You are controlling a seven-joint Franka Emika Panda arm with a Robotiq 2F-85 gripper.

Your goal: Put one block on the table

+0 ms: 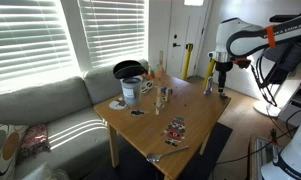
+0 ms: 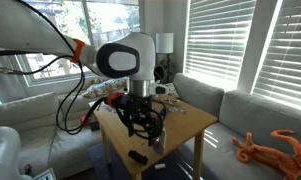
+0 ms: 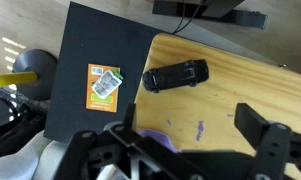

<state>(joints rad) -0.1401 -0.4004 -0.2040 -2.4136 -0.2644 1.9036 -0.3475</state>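
The light-brown wooden table (image 1: 195, 112) stands in front of the sofa and shows in both exterior views (image 2: 193, 124). My gripper (image 1: 222, 88) hangs over one corner of it, fingers pointing down (image 2: 145, 132). In the wrist view the gripper (image 3: 190, 128) is open and wide, with bare wood (image 3: 235, 85) and purple marks between the fingers. A small lavender piece (image 3: 162, 140) lies by one finger, mostly hidden by the gripper body; I cannot tell if it is a block. No block is clearly visible elsewhere.
A black elongated object (image 3: 176, 75) lies near the table corner. A black bowl (image 1: 127, 69), a grey bucket (image 1: 131, 90) and small items crowd the far side. A black floor mat (image 3: 90, 60) with an orange card (image 3: 104, 86) lies beside the table. The sofa (image 1: 50, 105) runs alongside.
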